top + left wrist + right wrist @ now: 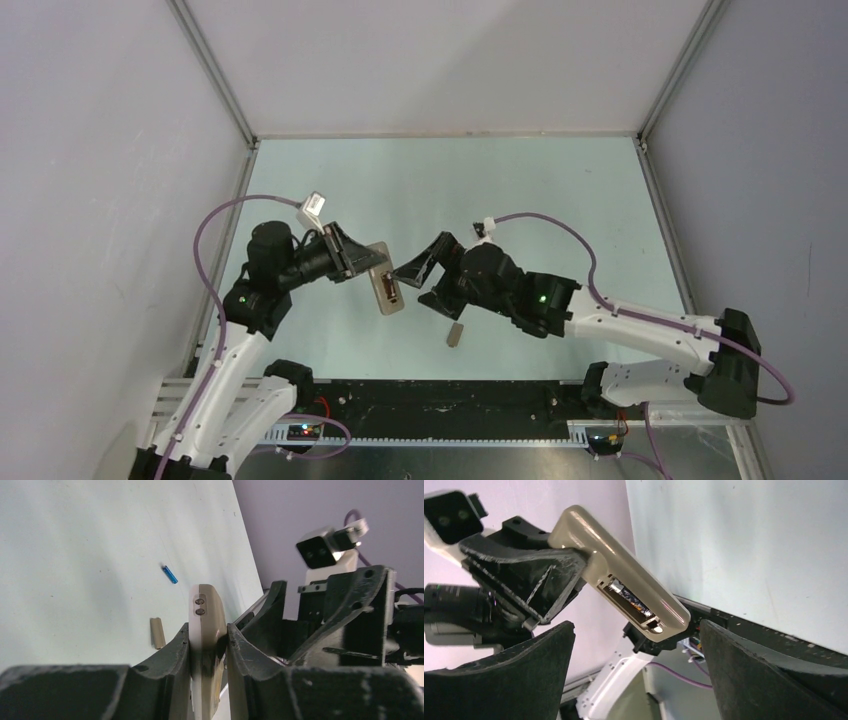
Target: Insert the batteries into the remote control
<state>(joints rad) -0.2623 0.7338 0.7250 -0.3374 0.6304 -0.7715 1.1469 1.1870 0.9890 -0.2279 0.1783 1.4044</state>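
Pinching remote control (385, 285) above bench (520, 190): left end effector (362, 265). Right end effector (412, 285) spread wide just beside it. Dark battery (629, 597) sits in remote's open bay; blue battery (170, 574) lies on bench.

The remote control (385, 285) is aloft, dark battery (629, 596) in its open bay; blue battery (170, 574) on tabletop (75, 555).

Overhead view down; both wrist views close, opposite sides of remote control (634, 570)
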